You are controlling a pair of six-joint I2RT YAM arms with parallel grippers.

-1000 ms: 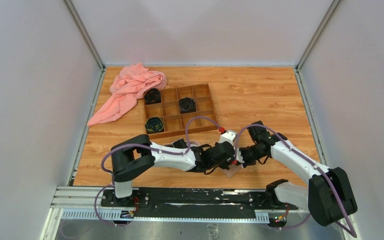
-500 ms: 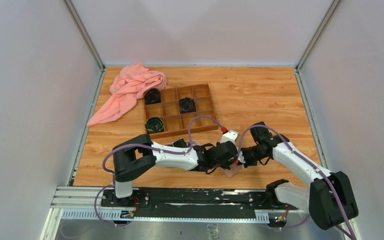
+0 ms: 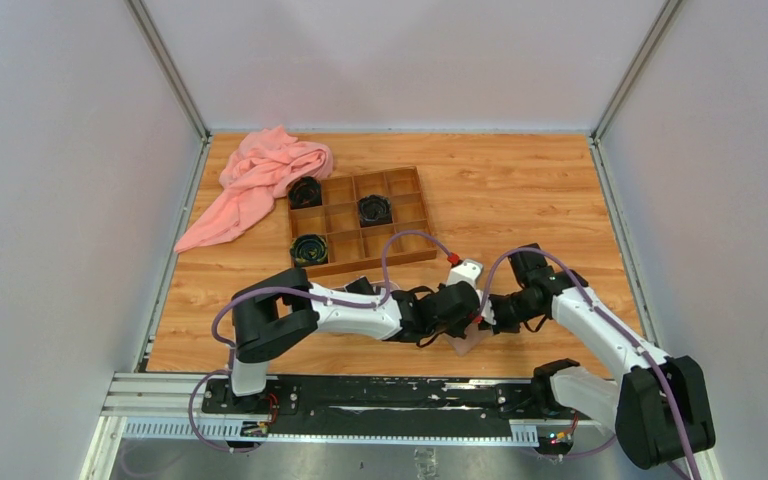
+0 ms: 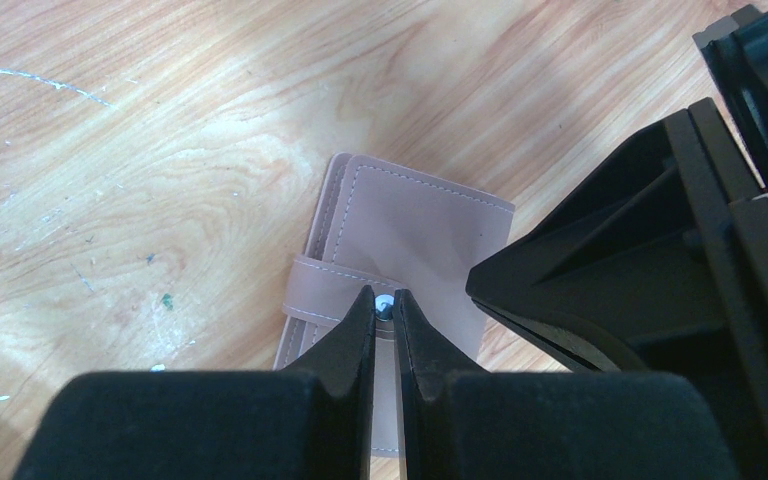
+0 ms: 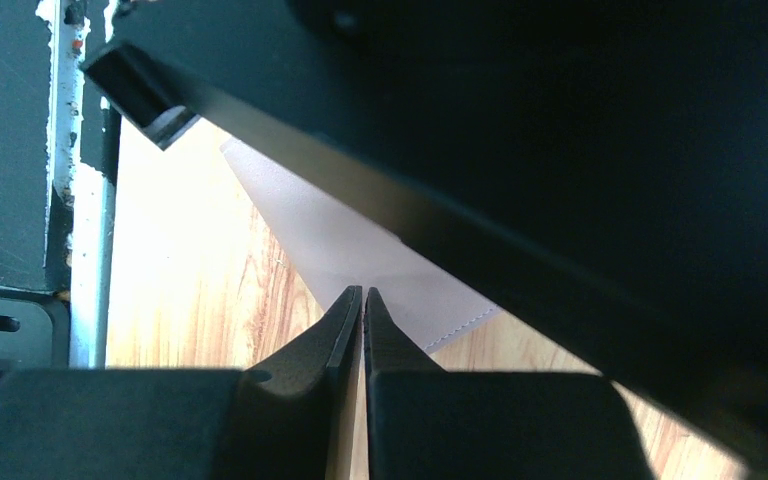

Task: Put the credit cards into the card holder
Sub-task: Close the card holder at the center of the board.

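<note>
The card holder (image 4: 410, 230), tan-pink with a strap and a small snap button, lies on the wooden table near the front edge (image 3: 472, 342). My left gripper (image 4: 385, 302) is shut on its strap right at the snap. My right gripper (image 5: 363, 292) comes in from the right, its jaws all but together with only a thin slit and nothing between them. Its tips rest at the card holder's pale surface (image 5: 360, 245). In the top view both grippers meet over the holder, left (image 3: 463, 312) and right (image 3: 486, 318). The credit cards are out of view.
A brown wooden compartment box (image 3: 412, 213) stands behind the arms, with black coiled items (image 3: 374, 209) in three cells. A pink cloth (image 3: 260, 180) is bunched at the back left. The black base rail (image 3: 360, 395) runs just in front of the holder.
Both grippers and the card holder have shifted slightly to the right. The right jaws have eased a sliver apart.
</note>
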